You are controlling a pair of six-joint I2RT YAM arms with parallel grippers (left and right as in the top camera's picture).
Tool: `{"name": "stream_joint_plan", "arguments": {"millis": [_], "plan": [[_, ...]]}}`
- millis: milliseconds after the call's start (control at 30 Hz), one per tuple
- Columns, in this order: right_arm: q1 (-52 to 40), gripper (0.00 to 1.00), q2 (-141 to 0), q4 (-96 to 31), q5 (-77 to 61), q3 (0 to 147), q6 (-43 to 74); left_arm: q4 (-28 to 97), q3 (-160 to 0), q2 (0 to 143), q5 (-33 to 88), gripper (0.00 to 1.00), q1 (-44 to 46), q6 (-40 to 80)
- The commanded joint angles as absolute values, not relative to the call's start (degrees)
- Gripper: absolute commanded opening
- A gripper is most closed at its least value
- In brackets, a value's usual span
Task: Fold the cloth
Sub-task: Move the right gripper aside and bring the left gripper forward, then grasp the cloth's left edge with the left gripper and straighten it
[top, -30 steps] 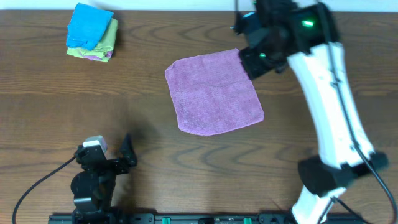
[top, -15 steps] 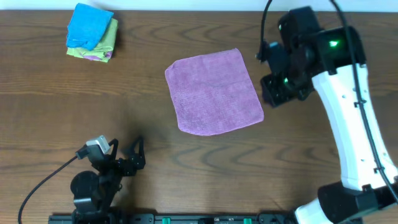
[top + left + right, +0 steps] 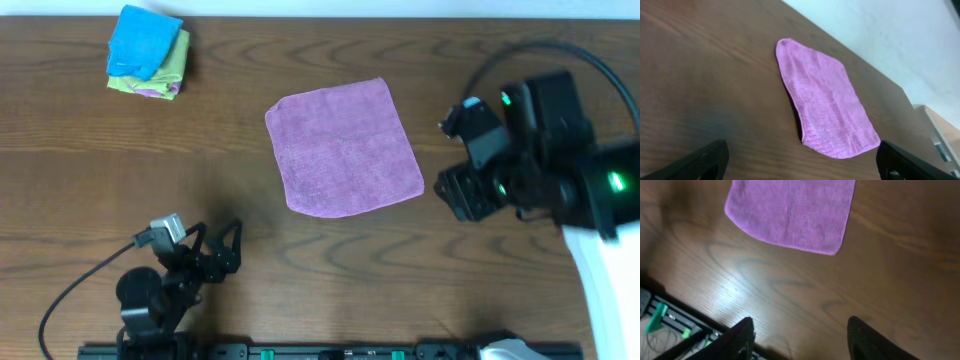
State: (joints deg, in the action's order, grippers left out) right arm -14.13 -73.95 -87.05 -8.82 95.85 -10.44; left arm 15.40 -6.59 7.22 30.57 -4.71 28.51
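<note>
A pink cloth (image 3: 345,148) lies flat and spread out in the middle of the wooden table; it also shows in the left wrist view (image 3: 825,97) and the right wrist view (image 3: 792,211). My right gripper (image 3: 455,155) hovers just off the cloth's right edge. It is open, with nothing between its fingers (image 3: 801,327). My left gripper (image 3: 218,245) sits low near the table's front edge, well short of the cloth's near edge. It is wide open and empty (image 3: 800,155).
A stack of folded cloths (image 3: 148,52), blue on top of green, rests at the far left corner. A black rail with green clips (image 3: 300,352) runs along the table's front edge. A cable (image 3: 70,300) trails from the left arm.
My right arm has pulled away from the cloth's far right corner, moving right and toward the front, and its jaws have opened. The left gripper has shifted slightly right. The cloth lies unchanged.
</note>
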Motion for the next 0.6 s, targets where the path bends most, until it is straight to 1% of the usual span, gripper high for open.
{"name": "stream_joint_plan", "arguments": {"millis": [0,100,233,400,567], "plan": [[-12.8,0.66,-70.8,-84.5,-10.4,89.3,-11.2,11.5,-5.8,14.2,32.8,0.95,-4.2,29.2],[-11.8,0.68,-68.6,-82.1,-11.2,84.0,-11.2,6.7,-6.1,22.3,33.1,0.96,-2.3,29.2],[-10.5,0.67,-68.5,-80.2,-12.3,81.8,-9.7,4.0,-8.5,31.9,32.2,0.95,1.5,27.9],[-7.1,0.67,-68.5,-77.0,-14.5,81.6,-9.7,4.4,-16.2,46.5,28.9,0.95,6.9,22.7],[-3.7,0.67,-68.5,-76.2,-16.0,81.4,-9.7,4.3,-23.7,58.9,27.9,0.95,9.2,22.0]]}}
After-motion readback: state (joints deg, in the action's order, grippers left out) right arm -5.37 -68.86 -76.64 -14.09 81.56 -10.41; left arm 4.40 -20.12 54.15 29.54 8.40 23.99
